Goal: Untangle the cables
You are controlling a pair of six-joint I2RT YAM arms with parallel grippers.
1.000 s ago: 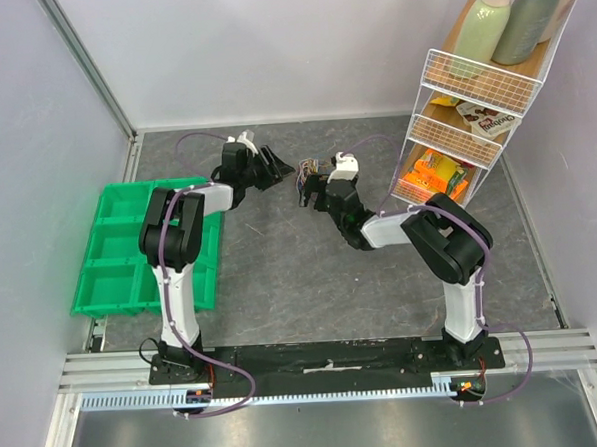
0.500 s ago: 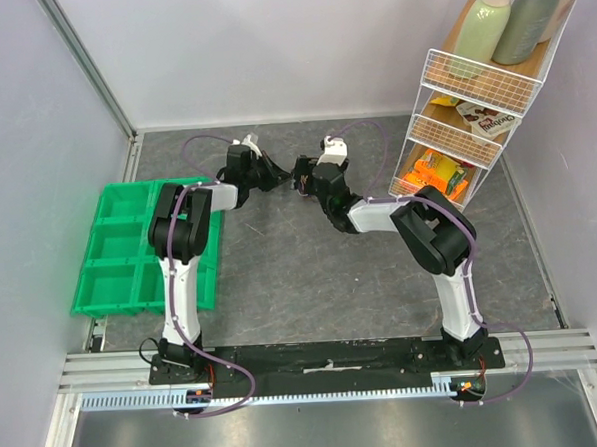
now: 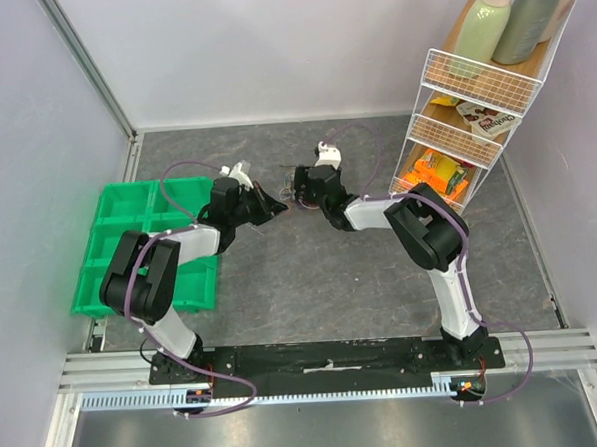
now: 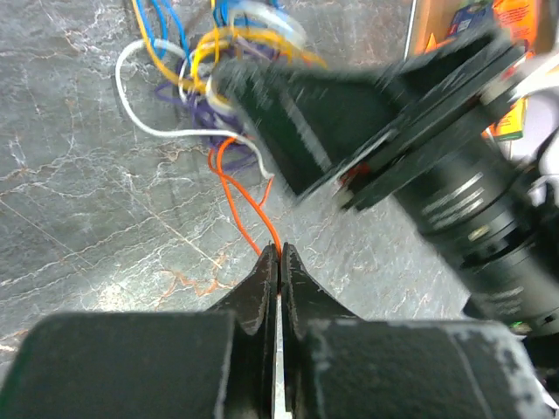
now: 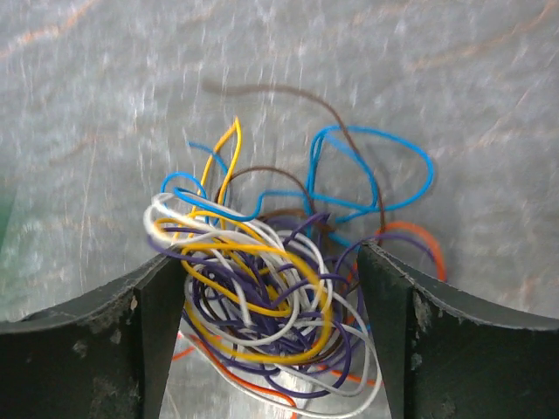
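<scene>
Grey stone-look table (image 3: 311, 273), walled on three sides. A green tray (image 3: 104, 239) with compartments sits at the left edge. A white wire rack (image 3: 473, 114) stands in the far right corner, with snack packs on its shelves and three bottles (image 3: 503, 17) on top.

Left arm (image 3: 170, 255) reaches from the near left over the tray toward the middle. Right arm (image 3: 419, 227) reaches from the near right and bends back toward the middle. Both wrists meet in the far half of the table, about midway between the left and right edges.

Left gripper (image 4: 278, 253): jaws pressed together, pinching the end of an orange wire (image 4: 249, 196) right at the tips. The wire runs slack from there back into the bundle.

Right gripper (image 5: 271, 262): jaws spread wide, one finger on each side of the bundle. Outer loops lie right against the inner faces, nothing clamped. In the left wrist view this gripper is blurred, just over the bundle.

The cables (image 5: 262, 279) lie on the table under the right gripper, in a loose knot of purple, yellow, white, orange, blue and brown strands. Blue and brown loops stick out on the far side. From the top camera the bundle (image 3: 288, 179) is tiny, between the two grippers' tips.
</scene>
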